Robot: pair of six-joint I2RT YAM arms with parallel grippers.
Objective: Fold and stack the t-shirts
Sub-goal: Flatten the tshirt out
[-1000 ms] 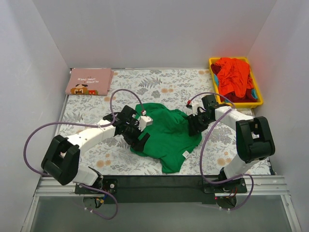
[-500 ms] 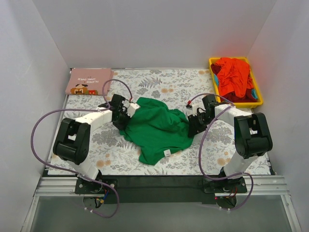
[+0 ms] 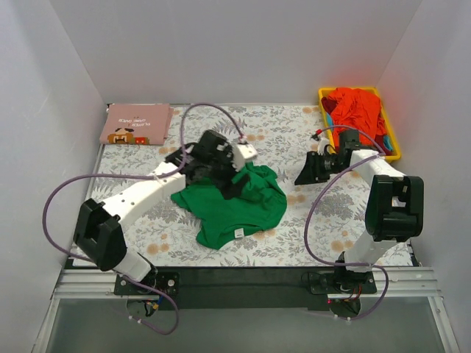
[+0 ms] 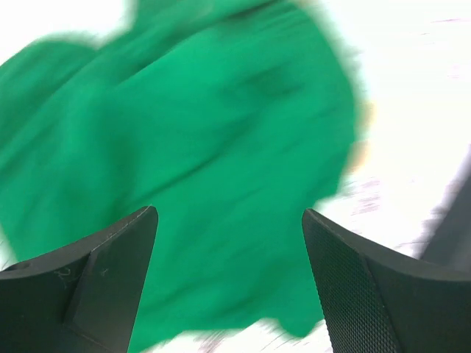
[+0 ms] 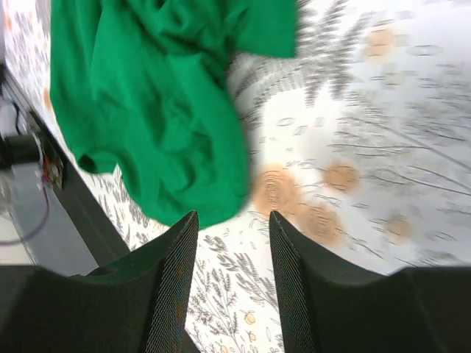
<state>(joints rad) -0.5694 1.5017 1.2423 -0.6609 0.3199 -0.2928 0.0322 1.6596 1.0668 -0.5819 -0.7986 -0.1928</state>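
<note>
The green t-shirt lies crumpled in the middle of the floral covering; it also shows in the left wrist view and the right wrist view. My left gripper is open and empty, above the shirt's top part, with green cloth below its fingers. My right gripper is open and empty, to the right of the shirt and apart from it. A folded pink t-shirt lies at the back left. Red-orange t-shirts fill the yellow bin.
The yellow bin stands at the back right corner. White walls close in the table on three sides. The black rail with the arm bases runs along the near edge.
My left gripper has moved right from the shirt's left edge to over its top. My right gripper has risen and moved slightly toward the back. The shirt has shifted a little to the left.
</note>
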